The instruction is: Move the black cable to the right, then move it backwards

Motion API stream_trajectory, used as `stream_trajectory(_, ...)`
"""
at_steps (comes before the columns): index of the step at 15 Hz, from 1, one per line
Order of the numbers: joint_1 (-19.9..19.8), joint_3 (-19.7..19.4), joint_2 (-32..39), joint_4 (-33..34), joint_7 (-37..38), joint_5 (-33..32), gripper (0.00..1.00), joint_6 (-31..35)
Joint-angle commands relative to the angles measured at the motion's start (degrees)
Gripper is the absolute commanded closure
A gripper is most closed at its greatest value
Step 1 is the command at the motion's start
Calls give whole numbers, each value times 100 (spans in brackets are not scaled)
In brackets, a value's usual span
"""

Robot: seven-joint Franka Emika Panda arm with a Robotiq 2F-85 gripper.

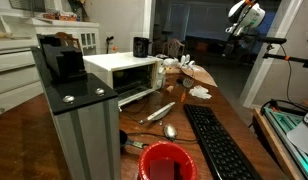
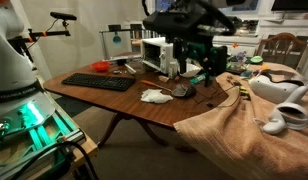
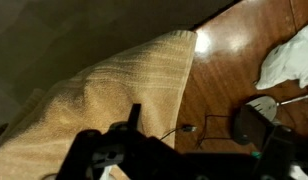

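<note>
The thin black cable (image 3: 187,128) lies on the wooden table, its plug end just beside the edge of a tan cloth (image 3: 104,90). From there it loops back toward a round black object (image 3: 252,125). In an exterior view the cable (image 2: 232,88) runs across the table toward the cloth. My gripper (image 3: 189,150) hangs above the cable's plug end and shows only as dark shapes at the bottom of the wrist view. In an exterior view the gripper (image 2: 211,70) is above the table with its fingers apart and nothing between them.
The tan cloth (image 2: 234,120) covers the table's near corner and a white controller (image 2: 279,118) rests on it. A white tissue (image 2: 154,96), a black keyboard (image 2: 99,82) and a toaster oven (image 2: 159,50) are nearby. A red cup (image 1: 166,160) stands by the keyboard (image 1: 219,145).
</note>
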Motion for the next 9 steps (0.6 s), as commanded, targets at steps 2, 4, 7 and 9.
stream_trajectory(2, -36, 111, -1369, -1103, -339, -784, 0, -87)
stream_trajectory(4, -3, 57, -1825, -1412, -510, -932, 0, -166)
stream_trajectory(7, 60, -38, -2461, -1789, -747, -1124, 0, -283)
stream_trajectory(9, 104, -108, -2798, -1955, -956, -1158, 0, -372)
